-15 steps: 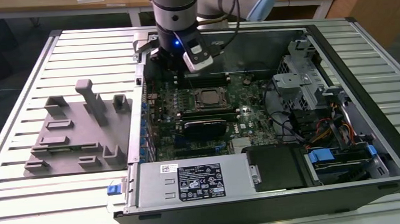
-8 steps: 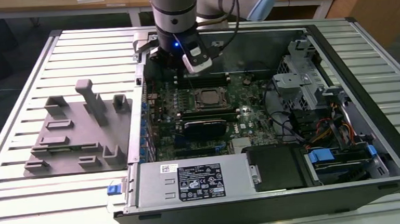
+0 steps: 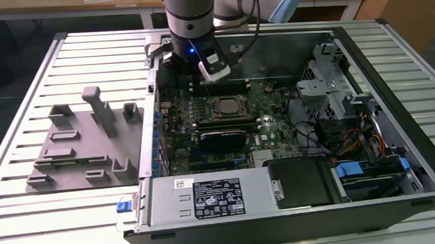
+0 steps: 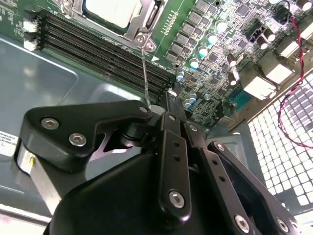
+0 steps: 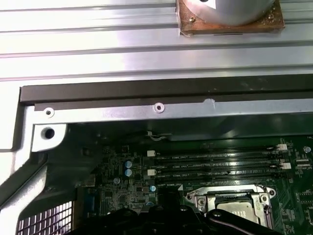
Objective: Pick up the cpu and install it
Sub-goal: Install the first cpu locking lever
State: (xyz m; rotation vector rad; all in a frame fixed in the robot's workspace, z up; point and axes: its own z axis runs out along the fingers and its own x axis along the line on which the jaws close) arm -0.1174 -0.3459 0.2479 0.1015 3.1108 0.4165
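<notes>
The cpu (image 3: pixel 225 107) lies in the black socket frame (image 3: pixel 210 117) in the middle of the motherboard, its silvery top plate facing up. Both wrist views show that plate (image 4: pixel 113 10) (image 5: pixel 240 208) inside the frame. My gripper (image 3: pixel 197 77) hangs over the memory slots (image 3: pixel 219 88), just behind the socket in the exterior view. In the second wrist view a thin metal lever (image 4: pixel 145 73) runs from the socket's corner to the gripper's tip (image 4: pixel 159 105). Whether the tip touches the lever I cannot tell. The gripper's black body (image 5: pixel 161 218) also edges the first wrist view.
The open computer case (image 3: pixel 394 43) lies on a slatted metal table (image 3: pixel 27 219). A grey power supply box (image 3: pixel 207 199) fills the case's front. Drive cages and cables (image 3: pixel 346 120) crowd the exterior view's right. A grey moulded fixture (image 3: pixel 83 147) stands at the exterior view's left.
</notes>
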